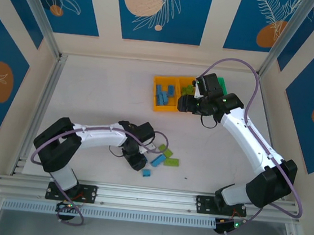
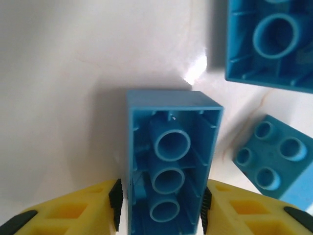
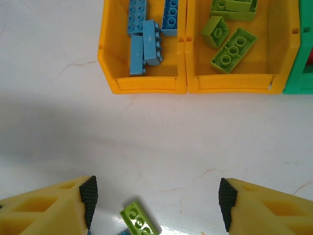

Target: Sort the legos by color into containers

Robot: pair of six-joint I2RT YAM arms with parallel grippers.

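The light-blue rectangular plastic lego brick [image 2: 171,166] lies hollow-side up on the white tabletop [image 2: 58,98]. Its long axis runs 12-to-6 between the left pincer [image 2: 161,205], whose pads flank its long sides; pinching or not, I cannot tell.

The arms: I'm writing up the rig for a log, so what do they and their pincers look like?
Both the left arm and right arm have glossy white link shells with black joints, and a lilac cable loops loosely along each. A small green light glows low on the right arm. The left pincer and right pincer have chunky yellow fingers with ribbed black pads.
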